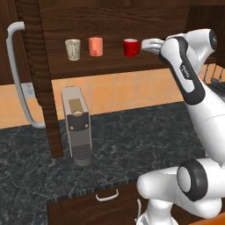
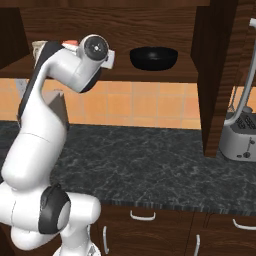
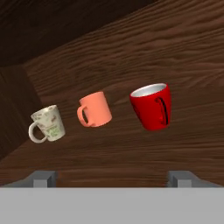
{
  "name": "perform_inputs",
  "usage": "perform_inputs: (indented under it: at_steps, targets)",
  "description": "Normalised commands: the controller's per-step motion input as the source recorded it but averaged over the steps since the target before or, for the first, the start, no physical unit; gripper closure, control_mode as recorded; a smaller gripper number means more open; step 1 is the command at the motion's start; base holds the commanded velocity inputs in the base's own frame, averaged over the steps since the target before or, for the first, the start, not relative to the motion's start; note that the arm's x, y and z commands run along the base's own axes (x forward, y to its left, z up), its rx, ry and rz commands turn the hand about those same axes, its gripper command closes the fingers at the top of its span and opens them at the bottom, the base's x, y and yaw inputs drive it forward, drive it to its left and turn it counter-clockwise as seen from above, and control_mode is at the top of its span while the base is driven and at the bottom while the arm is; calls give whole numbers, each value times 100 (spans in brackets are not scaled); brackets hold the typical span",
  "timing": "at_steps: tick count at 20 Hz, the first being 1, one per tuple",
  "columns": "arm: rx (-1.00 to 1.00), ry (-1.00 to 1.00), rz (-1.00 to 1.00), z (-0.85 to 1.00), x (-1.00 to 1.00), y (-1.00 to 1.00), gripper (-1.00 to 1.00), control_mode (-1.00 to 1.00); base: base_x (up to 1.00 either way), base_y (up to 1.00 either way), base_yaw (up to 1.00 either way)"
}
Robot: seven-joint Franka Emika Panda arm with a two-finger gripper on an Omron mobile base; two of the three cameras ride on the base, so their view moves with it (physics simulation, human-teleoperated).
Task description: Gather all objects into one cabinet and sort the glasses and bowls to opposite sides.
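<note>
Inside the open dark wood cabinet [image 1: 110, 66], three glasses stand in a row on the shelf: a cream patterned tumbler [image 1: 73, 49], a salmon-orange cup [image 1: 96, 46] and a glossy red mug [image 1: 131, 47]. The hand view shows them too: cream tumbler [image 3: 47, 124], salmon cup [image 3: 94, 109], red mug [image 3: 152, 106]. My gripper [image 1: 145, 45] hangs just right of the red mug, open, with nothing between its fingertips [image 3: 183, 178]. Further right on the same shelf, the wide black bowl [image 2: 154, 57] sits apart from the cups.
The cabinet door stands open at the left, with its pale bar handle [image 1: 17, 74]. Below the shelf, a grey coffee machine [image 1: 77, 125] stands on the dark stone counter [image 1: 132, 140]. A silver toaster [image 2: 240, 135] is at the far right, beyond the cabinet's side wall [image 2: 215, 75].
</note>
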Motion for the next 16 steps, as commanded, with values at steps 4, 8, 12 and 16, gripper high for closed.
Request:
perform_inputs:
  at_steps: [4, 8, 12, 16]
  targets:
    - [-6, 2, -16, -1, 12, -19, -100, -100, 0, 0, 0]
    - [0, 5, 0, -11, 29, -28, -100, -100, 0, 0, 0]
    - [0, 9, 0, -6, 10, -7, -100, -100, 0, 0, 0]
    - [0, 3, 0, -3, 34, -2, -100, -100, 0, 0, 0]
